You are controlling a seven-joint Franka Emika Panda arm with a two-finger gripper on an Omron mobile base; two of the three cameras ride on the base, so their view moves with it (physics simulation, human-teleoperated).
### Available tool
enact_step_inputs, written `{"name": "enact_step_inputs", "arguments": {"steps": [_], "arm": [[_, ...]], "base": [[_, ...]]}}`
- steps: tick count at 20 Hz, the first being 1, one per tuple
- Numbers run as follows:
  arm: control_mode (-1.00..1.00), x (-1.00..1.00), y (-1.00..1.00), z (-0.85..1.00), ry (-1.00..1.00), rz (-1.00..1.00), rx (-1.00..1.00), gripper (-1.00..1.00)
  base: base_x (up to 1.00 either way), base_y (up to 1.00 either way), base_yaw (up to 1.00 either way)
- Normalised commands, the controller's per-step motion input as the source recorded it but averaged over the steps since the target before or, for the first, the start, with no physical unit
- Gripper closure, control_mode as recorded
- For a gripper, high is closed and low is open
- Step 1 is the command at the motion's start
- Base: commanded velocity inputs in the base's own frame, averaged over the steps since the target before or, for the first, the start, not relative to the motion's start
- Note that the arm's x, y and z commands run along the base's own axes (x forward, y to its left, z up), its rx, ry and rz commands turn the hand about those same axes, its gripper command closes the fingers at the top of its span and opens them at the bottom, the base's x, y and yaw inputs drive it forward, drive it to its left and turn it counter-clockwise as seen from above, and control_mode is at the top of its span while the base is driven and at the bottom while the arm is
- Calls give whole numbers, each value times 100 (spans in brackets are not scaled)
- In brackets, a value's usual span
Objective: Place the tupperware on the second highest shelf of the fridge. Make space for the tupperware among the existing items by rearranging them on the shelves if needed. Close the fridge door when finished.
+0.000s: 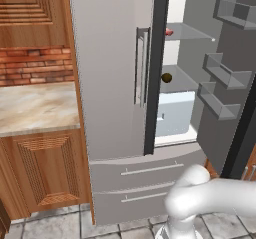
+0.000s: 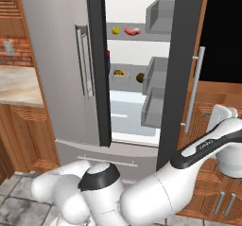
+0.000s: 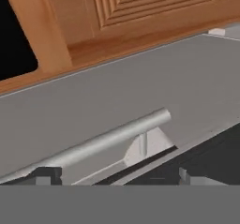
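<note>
Right base view shows the fridge (image 2: 61,69) with its left door closed and its right door (image 2: 177,64) swung wide open, exposing a white-grey interior at the upper centre of the frame. The tupperware (image 2: 120,73) sits on the second highest shelf (image 2: 130,80), a flat pale grey panel; it is a shallow grey container with yellow-orange contents, and a dark olive-brown ball (image 2: 140,77) lies near it to the right on the same shelf. On the shelf above, a small yellow bit (image 2: 116,30) and a red-pink meat piece (image 2: 132,30) lie just beside each other. Boxy grey door bins (image 2: 159,16) line the inner face of the open door, and a smooth silver bar handle (image 2: 194,90) runs vertically down its outer face. The white arm reaches toward the right side of the frame, near that handle and well apart from the tupperware. In the hand view, the gripper (image 3: 117,177) appears at the bottom edge, its two dark finger tips (image 3: 47,174) standing widely parted, holding nothing; the rounded metallic handle (image 3: 93,145) crosses diagonally just above them, over the flat grey door surface, with ridged wooden cabinet panelling (image 3: 140,7) at the top. Left base view shows the ball (image 1: 166,77) and meat piece (image 1: 169,32) through the door gap, two grey drawers (image 1: 145,183) with thin horizontal pulls at the fridge base, and a marbled beige counter (image 1: 35,108) under red brick at the left.
</note>
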Motion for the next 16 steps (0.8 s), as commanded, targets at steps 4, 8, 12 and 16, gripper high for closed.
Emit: {"name": "enact_step_inputs", "arguments": {"steps": [4, 8, 12, 16], "arm": [[-100, 61, 9, -71, 2, 4, 14, -100], [-100, 35, 73, -50, 2, 18, 1, -100], [-100, 51, 99, -45, 9, 22, 0, -100], [-100, 80, 81, -19, 12, 22, 0, -100]], "base": [[0, 0, 0], [0, 0, 0], [0, 0, 0], [0, 0, 0]]}}
